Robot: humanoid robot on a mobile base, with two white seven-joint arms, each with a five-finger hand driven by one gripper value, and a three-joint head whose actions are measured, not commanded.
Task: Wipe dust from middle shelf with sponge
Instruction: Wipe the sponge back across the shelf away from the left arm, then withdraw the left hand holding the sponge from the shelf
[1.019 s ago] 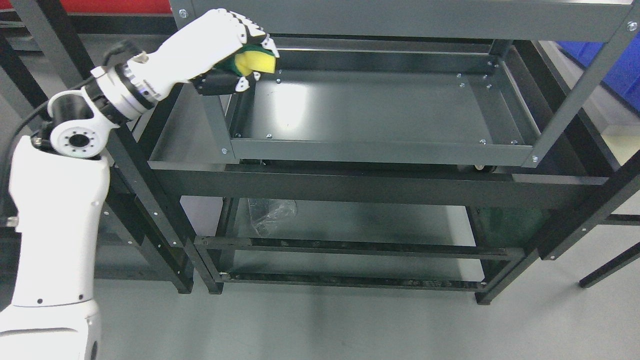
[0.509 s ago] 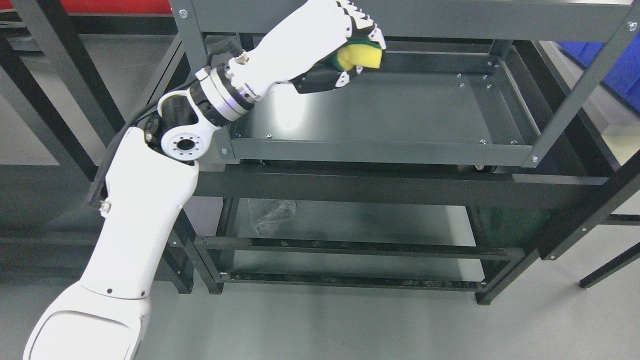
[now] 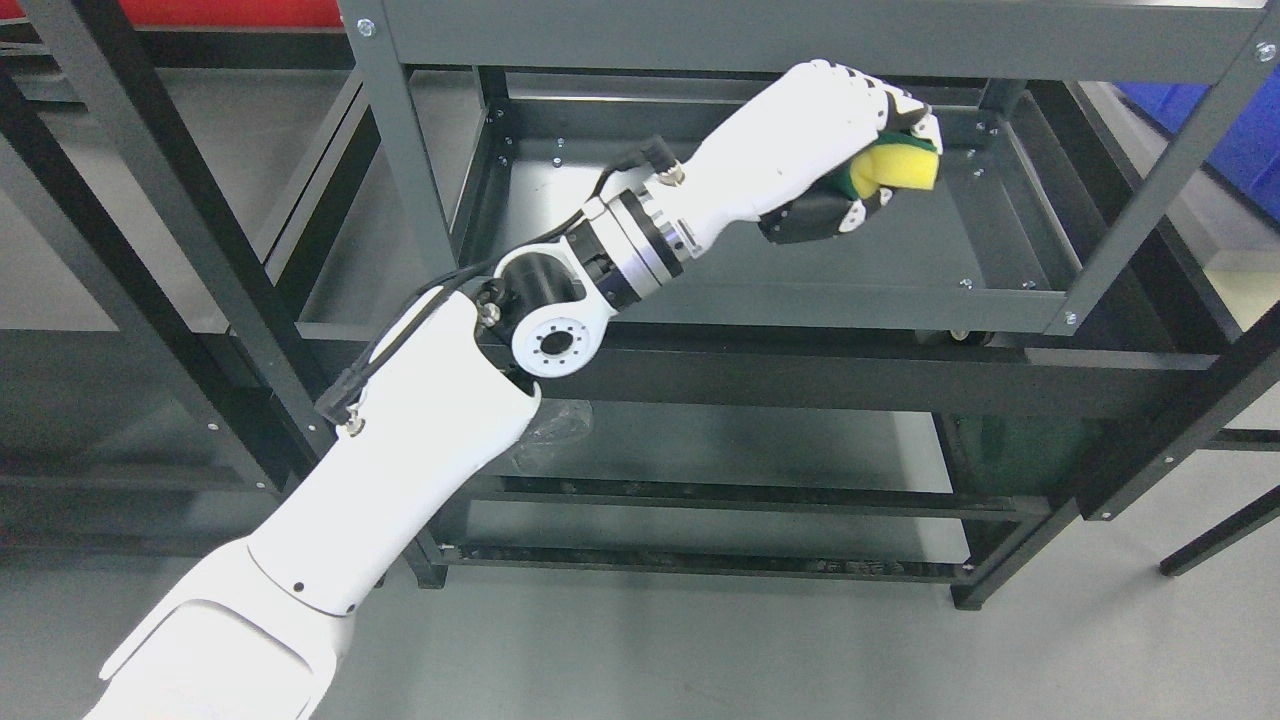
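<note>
protruding from curled fingers (image 3: pixel 880 100): sponge (image 3: pixel 897 170)

glossy white arm (image 3: pixel 400 480), smooth shell, broad toward the shoulder. small dark screw dots along the upper shell edge. round white elbow joint (image 3: pixel 556 345) with a ring of black holes around a dark centre. black-and-silver ribbed wrist collar (image 3: pixel 630 250). black cables (image 3: pixel 420 315) looping outside the elbow. white hand (image 3: pixel 825 150), segmented white fingers (image 3: pixel 900 100), black palm and thumb pad.
</note>
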